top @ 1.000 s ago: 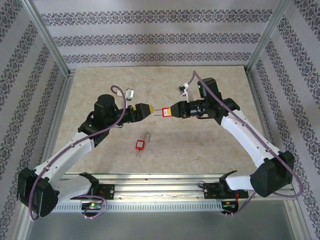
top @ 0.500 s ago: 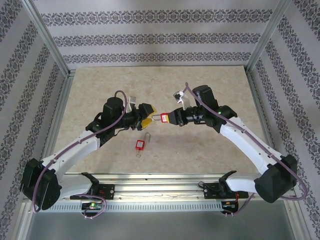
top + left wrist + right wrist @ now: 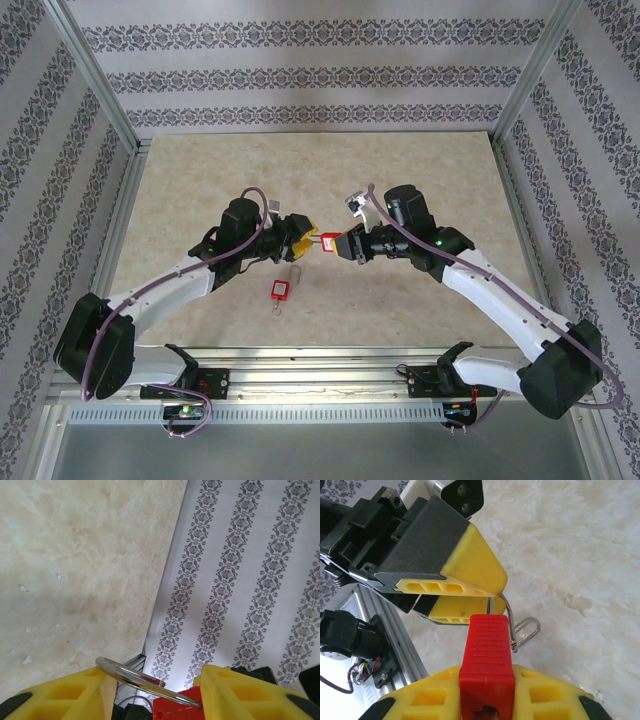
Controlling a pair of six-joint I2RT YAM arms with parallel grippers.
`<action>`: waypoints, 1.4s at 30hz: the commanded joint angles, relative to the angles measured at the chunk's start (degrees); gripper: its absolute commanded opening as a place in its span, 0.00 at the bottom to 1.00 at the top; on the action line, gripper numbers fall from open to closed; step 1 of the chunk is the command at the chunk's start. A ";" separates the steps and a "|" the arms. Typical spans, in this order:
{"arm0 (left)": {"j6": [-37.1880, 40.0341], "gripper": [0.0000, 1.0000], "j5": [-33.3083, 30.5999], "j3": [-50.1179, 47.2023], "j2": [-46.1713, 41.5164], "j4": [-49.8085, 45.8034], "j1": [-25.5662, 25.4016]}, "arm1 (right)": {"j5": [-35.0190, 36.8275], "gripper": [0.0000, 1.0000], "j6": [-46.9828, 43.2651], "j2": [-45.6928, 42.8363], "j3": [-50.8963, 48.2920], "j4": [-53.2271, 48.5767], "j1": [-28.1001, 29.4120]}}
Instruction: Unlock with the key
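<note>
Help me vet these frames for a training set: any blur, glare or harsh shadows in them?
Top external: even light, sharp throughout, only faint shadows on the table under the arms. Left wrist: the steel shackle carries a bright glint; the yellow fingers at the bottom edge look slightly soft. Right wrist: the red padlock is crisp, while the table at upper right is washed pale.
</note>
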 commanded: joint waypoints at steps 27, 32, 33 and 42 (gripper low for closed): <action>8.33 0.36 -8.76 -2.52 1.22 13.52 -2.85 | 0.50 0.00 24.06 -8.88 -11.38 17.73 0.00; 10.67 0.93 -11.83 -0.75 -6.36 -2.90 -2.71 | 4.76 0.00 16.21 -10.27 -8.66 9.37 0.00; 10.64 0.95 -12.27 -0.51 -7.41 -4.80 -2.68 | 5.32 0.00 15.26 -10.33 -8.40 8.85 0.01; 3.64 1.00 -9.89 -0.94 -6.13 -3.66 -2.77 | 7.99 0.00 6.84 -8.32 -6.26 5.28 2.85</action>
